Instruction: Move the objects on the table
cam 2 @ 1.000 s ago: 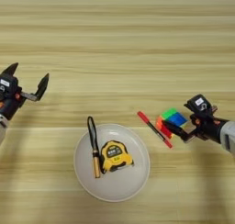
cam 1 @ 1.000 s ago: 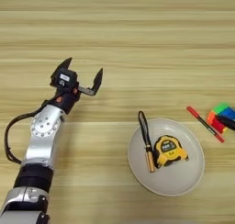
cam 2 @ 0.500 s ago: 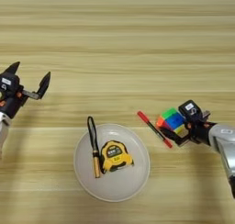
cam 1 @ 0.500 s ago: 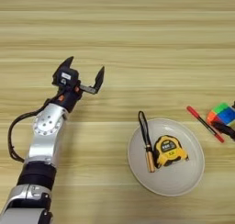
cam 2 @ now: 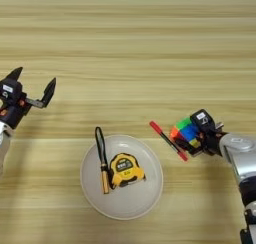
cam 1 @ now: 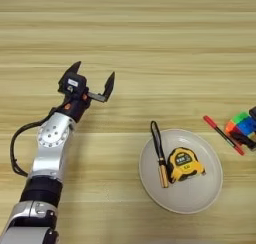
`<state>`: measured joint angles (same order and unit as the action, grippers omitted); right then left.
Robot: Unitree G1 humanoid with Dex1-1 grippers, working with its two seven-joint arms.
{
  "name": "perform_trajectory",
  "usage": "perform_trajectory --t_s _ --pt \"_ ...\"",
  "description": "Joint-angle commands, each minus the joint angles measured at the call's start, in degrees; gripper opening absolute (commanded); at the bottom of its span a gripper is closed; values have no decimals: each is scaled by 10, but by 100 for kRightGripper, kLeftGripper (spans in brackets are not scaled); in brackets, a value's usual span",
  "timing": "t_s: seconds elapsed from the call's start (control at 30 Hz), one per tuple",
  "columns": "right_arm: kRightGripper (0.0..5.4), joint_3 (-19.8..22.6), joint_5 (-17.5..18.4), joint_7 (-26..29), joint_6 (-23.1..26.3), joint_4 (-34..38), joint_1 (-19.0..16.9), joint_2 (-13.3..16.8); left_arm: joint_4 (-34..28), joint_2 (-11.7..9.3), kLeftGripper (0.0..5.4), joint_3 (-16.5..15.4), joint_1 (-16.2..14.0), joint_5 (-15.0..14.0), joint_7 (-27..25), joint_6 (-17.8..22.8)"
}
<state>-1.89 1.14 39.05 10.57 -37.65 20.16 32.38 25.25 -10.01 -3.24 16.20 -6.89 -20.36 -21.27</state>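
Tape measure [cam 2: 127, 169] and wooden-handled tool [cam 2: 103, 159] already in the plate [cam 2: 145, 198], right end effector [cam 2: 200, 134] closing on the cube [cam 2: 187, 134] right of it, red pen [cam 2: 167, 140] between, left end effector [cam 1: 91, 83] spread wide, idle far left.

You see a wide light-brown wooden counter [cam 1: 130, 33] with horizontal grain. At about 5 o'clock, a yellow-black tape measure [cam 1: 184, 164] lies flat. Touching its left side lies a thin dark-shafted tool [cam 1: 160, 158], tan wooden handle nearest you. At 3 o'clock sits a multicolour puzzle cube [cam 2: 187, 134], slightly turned.
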Motion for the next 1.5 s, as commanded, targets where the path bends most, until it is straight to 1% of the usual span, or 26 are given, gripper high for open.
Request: perform_trajectory --t_s 0.03,0.3,0.63,0.77,0.93,1.23,1.33,1.4,1.5 --pt "422 -4 -9 -3 -12 -32 22 -7 -3 2 540 -1 2 1 3 -5" --pt "340 -1 -10 -1 -30 -66 39 -12 2 3 540 0 5 5 5 -8" --pt "337 1 -10 1 -35 -61 43 -10 4 4 540 2 5 7 7 -9" --pt "336 3 -7 1 -33 -34 45 -9 4 4 540 2 5 7 7 -10" --pt "336 3 -4 5 -20 23 46 -7 3 5 540 4 5 8 9 -10" --pt "336 6 13 15 27 159 56 -8 5 8 540 6 7 11 13 -12" --pt "336 -1 18 17 41 193 67 -18 6 8 540 6 7 10 13 -13" --pt "336 -7 18 17 46 199 74 -26 6 9 540 6 7 11 13 -13" --pt "336 -23 13 16 48 196 88 -47 5 9 540 6 6 11 14 -13"
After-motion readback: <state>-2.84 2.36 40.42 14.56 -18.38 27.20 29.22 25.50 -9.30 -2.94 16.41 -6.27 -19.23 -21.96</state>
